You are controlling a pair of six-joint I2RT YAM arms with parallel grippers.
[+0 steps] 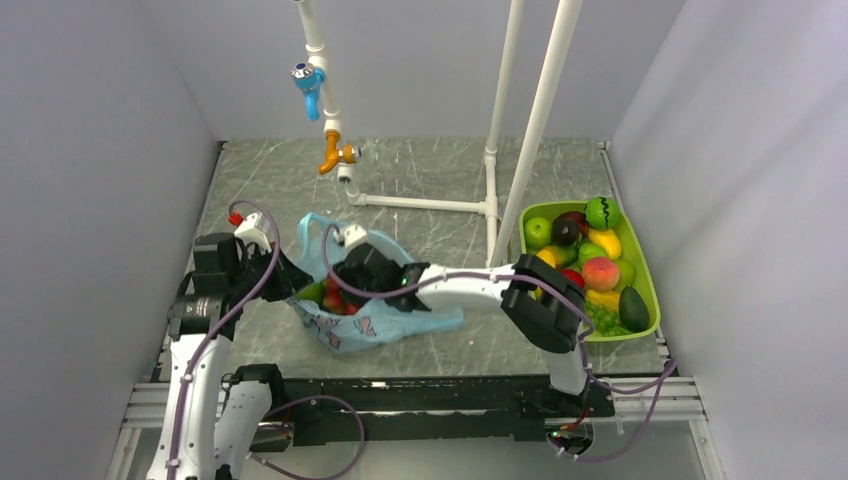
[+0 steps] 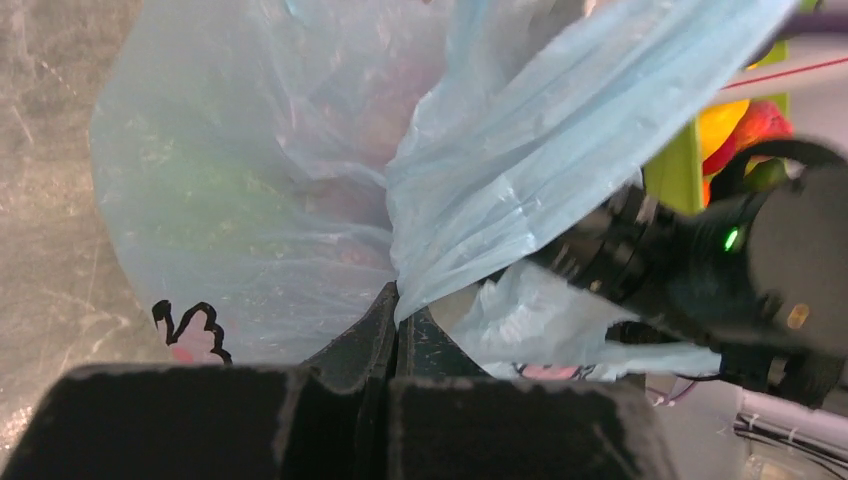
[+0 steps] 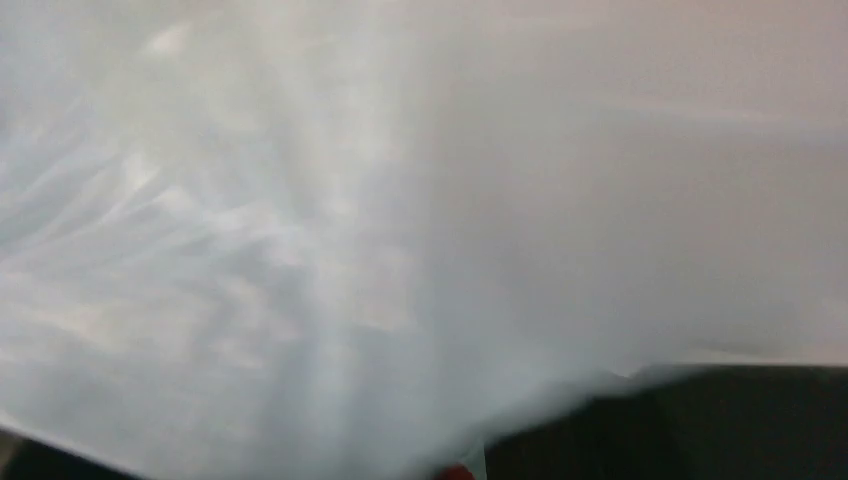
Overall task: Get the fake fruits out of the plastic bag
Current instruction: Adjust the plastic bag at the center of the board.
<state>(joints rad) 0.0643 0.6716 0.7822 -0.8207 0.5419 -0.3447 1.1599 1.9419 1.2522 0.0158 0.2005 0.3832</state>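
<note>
The light-blue plastic bag (image 1: 385, 322) lies on the table left of centre, with red and green fake fruits (image 1: 333, 298) showing in its open mouth. My left gripper (image 1: 292, 281) is at the bag's left edge; in the left wrist view (image 2: 397, 308) its jaws are shut on a bunched fold of the bag (image 2: 520, 150). My right gripper (image 1: 340, 285) reaches into the bag's mouth from the right. The right wrist view is filled by pale plastic (image 3: 350, 220), with a speck of red at the bottom edge. Its jaws are hidden.
A green tray (image 1: 648, 262) full of fake fruits stands at the right. A white pipe frame (image 1: 490, 180) with a blue and orange tap stands behind the bag. Grey walls close in both sides. My right arm (image 2: 740, 260) shows in the left wrist view.
</note>
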